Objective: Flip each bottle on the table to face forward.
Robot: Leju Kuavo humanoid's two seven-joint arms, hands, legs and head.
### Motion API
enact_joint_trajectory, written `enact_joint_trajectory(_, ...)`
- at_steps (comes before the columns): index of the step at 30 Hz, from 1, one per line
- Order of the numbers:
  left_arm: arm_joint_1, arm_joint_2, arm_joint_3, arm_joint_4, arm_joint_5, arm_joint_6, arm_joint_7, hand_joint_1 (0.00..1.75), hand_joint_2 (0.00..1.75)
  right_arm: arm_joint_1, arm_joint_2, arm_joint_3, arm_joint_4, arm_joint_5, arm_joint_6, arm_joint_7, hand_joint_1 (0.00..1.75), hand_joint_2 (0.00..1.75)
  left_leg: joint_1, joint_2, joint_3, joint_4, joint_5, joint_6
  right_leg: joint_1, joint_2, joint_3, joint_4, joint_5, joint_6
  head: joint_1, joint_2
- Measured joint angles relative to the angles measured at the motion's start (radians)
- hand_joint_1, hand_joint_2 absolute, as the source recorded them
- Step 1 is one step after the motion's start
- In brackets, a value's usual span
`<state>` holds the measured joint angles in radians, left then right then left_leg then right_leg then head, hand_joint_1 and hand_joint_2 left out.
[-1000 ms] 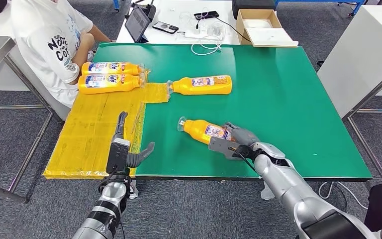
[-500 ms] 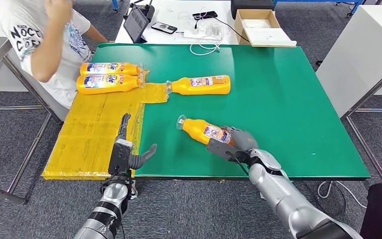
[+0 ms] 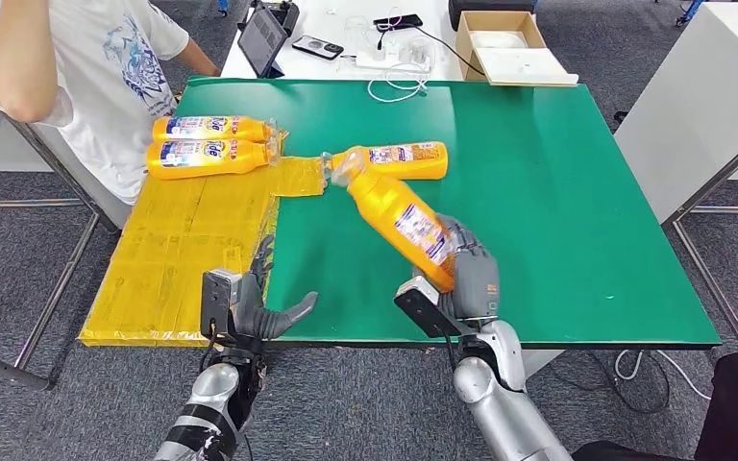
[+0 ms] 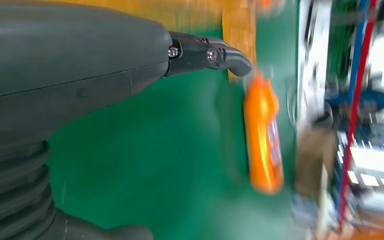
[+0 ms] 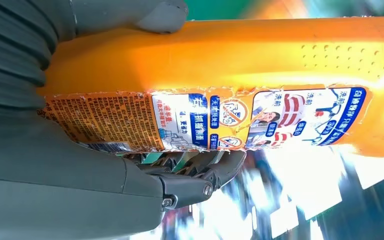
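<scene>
Left hand (image 3: pixel 250 305) hovers at the near edge of the green worktop (image 3: pixel 577 221), beside the yellow mat (image 3: pixel 183 250); fingers spread, grasping nothing. In the left wrist view its thumb (image 4: pixel 207 54) sticks out over the green surface, nothing in its grip.

Right hand (image 3: pixel 466 279) sits at the near edge too, right of centre, clamped around the base of an orange detergent bottle (image 3: pixel 399 213). Held bottle is lifted off the surface and tilted, cap end pointing up and away to the left, label visible. Right wrist view: thumb on one side of the body, dark fingers (image 5: pixel 200 172) on the other, just under the back label (image 5: pixel 205 120).

Behind it, a second orange bottle (image 3: pixel 399 158) lies flat mid-worktop, cap to the left, touching the mat's corner. The held bottle's cap overlaps it in the head view.

Far left on the mat: two more orange bottles (image 3: pixel 207 142) lying side by side, touching, caps to the right.

Person in white T-shirt (image 3: pixel 106 67) sits at the far left corner.

Beyond the far edge: tablet (image 3: pixel 264 38), phone (image 3: pixel 319 46), cables, open cardboard box (image 3: pixel 504 43).
</scene>
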<state>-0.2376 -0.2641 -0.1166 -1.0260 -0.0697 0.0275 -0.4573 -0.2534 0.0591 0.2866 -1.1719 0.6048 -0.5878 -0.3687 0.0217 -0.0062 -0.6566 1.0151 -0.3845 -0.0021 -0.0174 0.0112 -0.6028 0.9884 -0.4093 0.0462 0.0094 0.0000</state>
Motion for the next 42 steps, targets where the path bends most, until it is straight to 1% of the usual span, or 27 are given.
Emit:
enact_joint_trajectory(2, 0.005, -0.002, -0.012, -0.024, 0.092, -0.09, 0.04, 0.0, 1.75, 0.035, 0.022, -0.04, -0.102, 0.002, -0.066, -0.059, 1.75, 1.75, 0.0, -0.001, -0.001, 0.0, 0.0, 0.0, 0.0, 0.0, -0.001, 0.0, 0.0, 0.0, 0.0, 0.0)
enact_joint_trajectory(4, 0.005, -0.001, -0.027, -0.042, 0.152, -0.155, 0.059, 0.0, 1.75, 0.063, 0.034, -0.063, -0.171, 0.006, -0.096, -0.124, 1.75, 1.75, -0.001, -0.001, -0.002, 0.0, -0.001, 0.0, -0.001, 0.0, -0.001, 0.0, -0.001, 0.0, 0.0, 0.0)
enact_joint_trajectory(7, 0.003, 0.003, -0.051, -0.056, 0.167, -0.184, 0.061, 0.0, 1.75, 0.093, 0.049, -0.078, -0.229, 0.016, -0.101, -0.194, 1.75, 1.75, -0.001, -0.001, -0.002, 0.0, -0.002, 0.0, -0.001, 0.0, -0.002, 0.0, 0.0, 0.0, 0.0, 0.0)
enact_joint_trajectory(13, 0.002, 0.008, -0.074, -0.063, 0.169, -0.193, 0.055, 0.0, 1.75, 0.117, 0.068, -0.092, -0.27, 0.018, -0.101, -0.219, 1.75, 1.75, -0.001, -0.001, -0.002, 0.0, -0.001, 0.0, -0.001, 0.0, -0.002, 0.0, 0.0, 0.0, 0.0, 0.0)
enact_joint_trajectory(15, 0.002, 0.011, -0.08, -0.063, 0.18, -0.215, 0.051, 0.0, 1.75, 0.119, 0.07, -0.094, -0.274, 0.016, -0.099, -0.221, 1.75, 1.75, -0.001, -0.001, -0.002, 0.0, -0.001, 0.0, -0.001, 0.0, -0.002, 0.0, 0.0, 0.0, 0.0, 0.0)
enact_joint_trajectory(18, 0.002, 0.015, -0.096, -0.064, 0.209, -0.274, 0.041, 0.0, 1.75, 0.12, 0.072, -0.093, -0.27, 0.009, -0.085, -0.23, 1.75, 1.75, -0.001, -0.001, -0.003, 0.0, -0.001, 0.0, -0.001, 0.0, -0.002, 0.0, 0.0, 0.0, 0.0, 0.0)
enact_joint_trajectory(23, 0.002, 0.023, -0.127, -0.081, 0.324, -0.433, 0.049, 0.0, 1.75, 0.121, 0.085, -0.066, -0.221, -0.016, 0.006, -0.254, 1.75, 1.75, -0.001, -0.001, -0.003, 0.0, -0.001, 0.0, -0.001, 0.0, -0.003, 0.0, 0.0, 0.0, 0.0, 0.0)
enact_joint_trajectory(25, 0.002, 0.027, -0.138, -0.095, 0.377, -0.481, 0.057, 0.0, 1.75, 0.123, 0.094, -0.042, -0.184, -0.019, 0.048, -0.259, 1.75, 1.75, 0.0, -0.001, -0.003, 0.0, -0.001, 0.0, 0.0, 0.0, -0.003, 0.0, -0.001, 0.0, 0.0, 0.0)
enact_joint_trajectory(27, 0.003, 0.031, -0.146, -0.111, 0.417, -0.509, 0.062, 0.0, 1.75, 0.125, 0.107, -0.014, -0.141, -0.025, 0.083, -0.264, 1.75, 1.75, 0.0, -0.001, -0.003, 0.0, -0.001, 0.0, 0.0, 0.0, -0.003, 0.0, -0.001, 0.0, 0.0, 0.0)
enact_joint_trajectory(30, 0.006, 0.036, -0.159, -0.137, 0.445, -0.521, 0.067, 0.0, 1.75, 0.126, 0.129, 0.032, -0.064, -0.032, 0.118, -0.274, 1.75, 1.75, 0.0, -0.001, -0.003, 0.0, -0.001, 0.0, 0.0, 0.0, -0.003, 0.0, -0.001, 0.0, 0.0, 0.0)
enact_joint_trajectory(35, 0.011, 0.043, -0.167, -0.155, 0.463, -0.52, 0.071, 0.0, 1.75, 0.123, 0.167, 0.1, 0.053, -0.032, 0.141, -0.286, 1.75, 1.75, 0.0, -0.001, -0.004, 0.0, -0.001, 0.0, 0.0, 0.0, -0.004, 0.0, -0.001, 0.0, 0.0, 0.0)
enact_joint_trajectory(42, 0.023, 0.06, -0.167, -0.154, 0.453, -0.51, 0.071, 0.0, 1.75, 0.095, 0.192, 0.136, 0.149, -0.011, 0.134, -0.276, 1.75, 1.75, 0.0, 0.0, -0.004, 0.0, -0.001, 0.0, 0.0, 0.0, -0.005, 0.0, -0.001, 0.0, 0.0, 0.0)
